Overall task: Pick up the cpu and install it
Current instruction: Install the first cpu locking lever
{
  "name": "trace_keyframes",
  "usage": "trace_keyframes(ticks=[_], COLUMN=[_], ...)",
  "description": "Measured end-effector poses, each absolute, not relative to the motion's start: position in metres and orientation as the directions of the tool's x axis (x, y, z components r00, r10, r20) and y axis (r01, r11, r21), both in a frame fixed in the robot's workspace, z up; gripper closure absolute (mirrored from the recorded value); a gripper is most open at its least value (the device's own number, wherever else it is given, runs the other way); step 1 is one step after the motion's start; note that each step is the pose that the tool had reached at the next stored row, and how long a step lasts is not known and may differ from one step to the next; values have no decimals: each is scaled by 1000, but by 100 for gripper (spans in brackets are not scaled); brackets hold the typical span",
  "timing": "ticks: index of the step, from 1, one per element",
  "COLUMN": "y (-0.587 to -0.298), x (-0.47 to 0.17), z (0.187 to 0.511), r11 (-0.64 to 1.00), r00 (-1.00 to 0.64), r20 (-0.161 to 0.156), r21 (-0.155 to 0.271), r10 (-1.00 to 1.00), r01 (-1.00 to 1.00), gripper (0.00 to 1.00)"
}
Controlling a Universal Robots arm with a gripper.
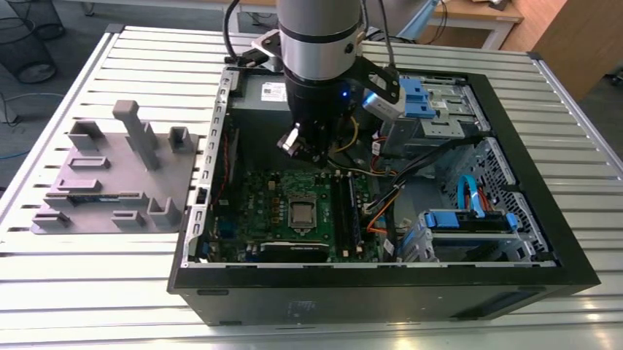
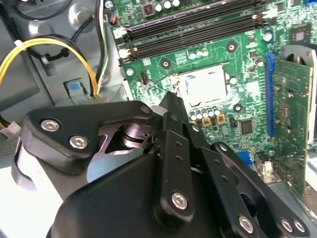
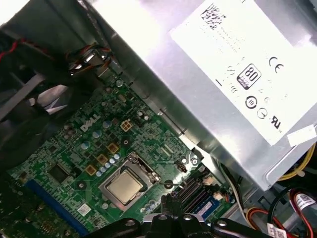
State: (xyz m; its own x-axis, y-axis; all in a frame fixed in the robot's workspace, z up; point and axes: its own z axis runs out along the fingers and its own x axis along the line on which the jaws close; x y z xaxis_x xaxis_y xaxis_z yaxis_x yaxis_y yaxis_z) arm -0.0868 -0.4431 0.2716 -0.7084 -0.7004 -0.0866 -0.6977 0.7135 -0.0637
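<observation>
The cpu (image 3: 124,187) looks like a small flat square with a pale metal top. It lies flat inside the metal-framed socket (image 3: 148,171) on the green motherboard (image 1: 262,197), and it also shows as a bright square cpu (image 2: 205,87) and a grey cpu (image 1: 302,212). My gripper (image 1: 303,149) hangs above the board, on the power-supply side of the socket and apart from the chip. In both wrist views the black gripper (image 2: 166,101) linkage points toward the board, with the gripper (image 3: 166,203) tip close to the memory slots.
The open black computer case (image 1: 389,295) lies on a slatted metal table (image 1: 117,292). Inside are a silver power supply (image 3: 233,74), black memory slots (image 2: 198,29), yellow cables (image 2: 54,47) and blue drive brackets (image 1: 472,219). A grey fixture plate (image 1: 107,175) stands at the exterior view's left.
</observation>
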Motion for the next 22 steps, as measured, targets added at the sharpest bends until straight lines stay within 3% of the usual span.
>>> trace_keyframes(ticks=[22], y=[-424], x=[-75], z=[255], r11=[714], r00=[-708], r20=[-87], r21=[-64], r10=[-700], r01=[-698], gripper=[89])
